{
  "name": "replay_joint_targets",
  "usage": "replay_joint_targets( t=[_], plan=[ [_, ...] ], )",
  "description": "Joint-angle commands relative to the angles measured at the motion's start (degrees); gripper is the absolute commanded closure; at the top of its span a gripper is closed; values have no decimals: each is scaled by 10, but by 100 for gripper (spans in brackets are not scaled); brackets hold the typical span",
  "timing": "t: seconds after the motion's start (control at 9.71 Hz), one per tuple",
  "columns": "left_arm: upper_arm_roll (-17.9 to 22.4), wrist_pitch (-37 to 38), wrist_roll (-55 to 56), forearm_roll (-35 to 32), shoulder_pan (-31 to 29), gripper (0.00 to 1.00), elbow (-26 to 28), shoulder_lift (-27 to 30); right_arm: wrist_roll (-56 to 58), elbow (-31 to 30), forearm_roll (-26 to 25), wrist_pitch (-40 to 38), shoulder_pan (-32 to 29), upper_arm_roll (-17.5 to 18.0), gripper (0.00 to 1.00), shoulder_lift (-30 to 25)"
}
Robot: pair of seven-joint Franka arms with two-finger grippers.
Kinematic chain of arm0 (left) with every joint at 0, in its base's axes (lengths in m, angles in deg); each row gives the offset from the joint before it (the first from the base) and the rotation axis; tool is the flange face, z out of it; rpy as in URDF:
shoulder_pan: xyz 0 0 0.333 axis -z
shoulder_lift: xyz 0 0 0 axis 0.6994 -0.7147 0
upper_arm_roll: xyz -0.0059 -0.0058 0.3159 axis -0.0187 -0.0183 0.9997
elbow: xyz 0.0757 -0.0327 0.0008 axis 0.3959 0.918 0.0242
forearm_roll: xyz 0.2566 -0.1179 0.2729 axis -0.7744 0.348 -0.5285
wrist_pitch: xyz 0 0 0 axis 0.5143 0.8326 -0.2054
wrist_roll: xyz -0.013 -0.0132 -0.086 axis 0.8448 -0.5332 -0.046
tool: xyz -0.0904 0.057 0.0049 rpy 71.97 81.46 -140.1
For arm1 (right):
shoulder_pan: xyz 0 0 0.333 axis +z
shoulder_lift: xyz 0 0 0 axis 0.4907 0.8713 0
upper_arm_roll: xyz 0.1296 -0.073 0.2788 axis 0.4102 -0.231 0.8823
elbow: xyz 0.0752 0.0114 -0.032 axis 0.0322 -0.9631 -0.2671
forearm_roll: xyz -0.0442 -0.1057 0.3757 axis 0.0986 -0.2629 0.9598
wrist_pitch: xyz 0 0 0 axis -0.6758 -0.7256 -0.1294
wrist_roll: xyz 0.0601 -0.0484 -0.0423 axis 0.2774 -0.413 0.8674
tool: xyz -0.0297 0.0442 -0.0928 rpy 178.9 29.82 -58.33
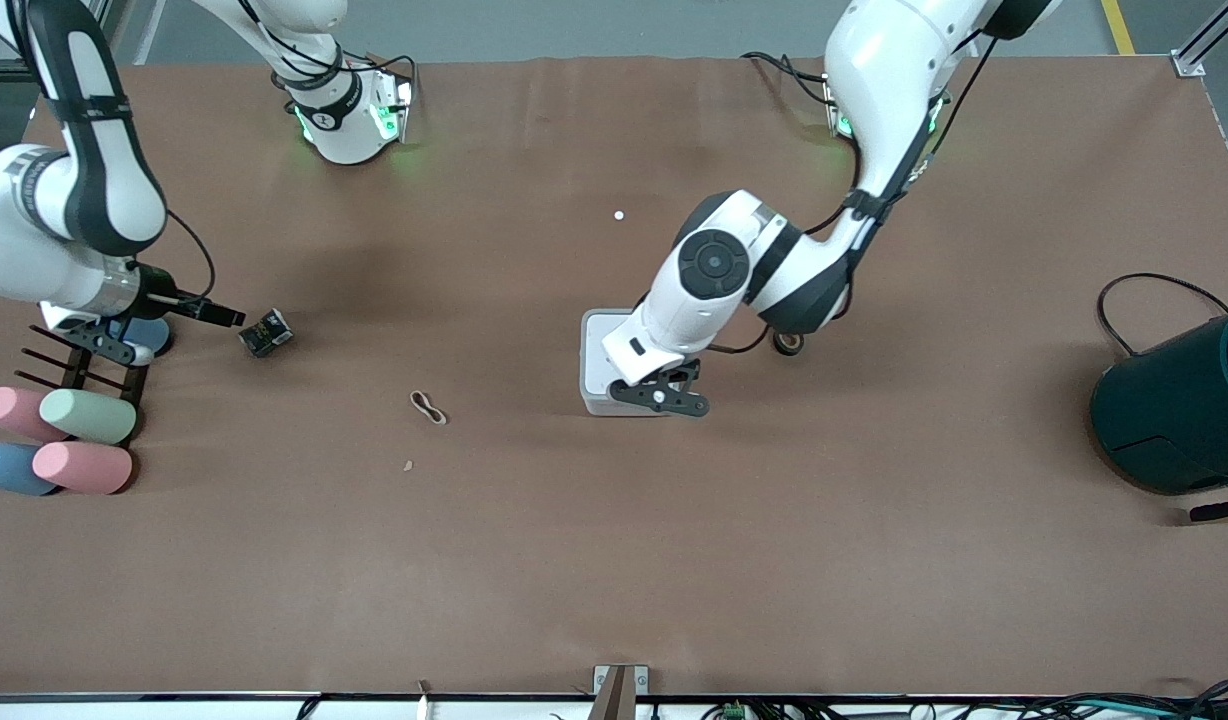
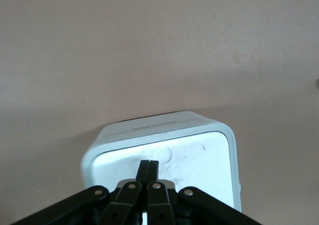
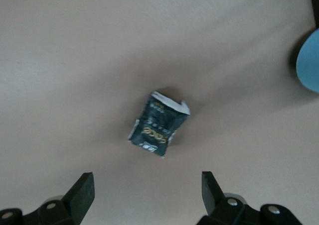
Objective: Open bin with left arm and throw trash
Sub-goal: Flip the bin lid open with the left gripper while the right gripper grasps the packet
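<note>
- left gripper (image 2: 147,169) sits over the bin's lid, fingers pressed together, holding nothing.
- bin (image 1: 599,352) stands mid-table, lid down.
- right gripper (image 3: 148,195) hangs wide open and empty, black wrapper (image 1: 265,332) at its 3 o'clock in the front view.
- rubber band (image 1: 427,407) at the bin's 8 o'clock; tape roll (image 1: 788,343) at its 3 o'clock.

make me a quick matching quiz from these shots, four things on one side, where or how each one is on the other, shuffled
Things:
1. left gripper
2. right gripper
3. rubber band
4. bin

States:
A. flat on the bare table, apart from the other scraps
B. open, over the black wrapper
C. lid down, under a gripper
D. shut, fingertips over the lid

Pairs: 1-D, 2-B, 3-A, 4-C
</note>
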Motion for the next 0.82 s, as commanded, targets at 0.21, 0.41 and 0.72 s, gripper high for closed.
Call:
replay_joint_targets(
  t=[0.21,0.41,0.72],
  plan=[
    [5,-30,31,-13,6,100,-9,-32,-10,-59,16,135,-22,8,8,31],
    [8,145,21,-21,-23,100,-10,66,-45,-58,16,202,2,10,7,79],
    [8,190,-48,-65,-95,97,22,84,-79,-54,16,244,20,10,7,115]
  ],
)
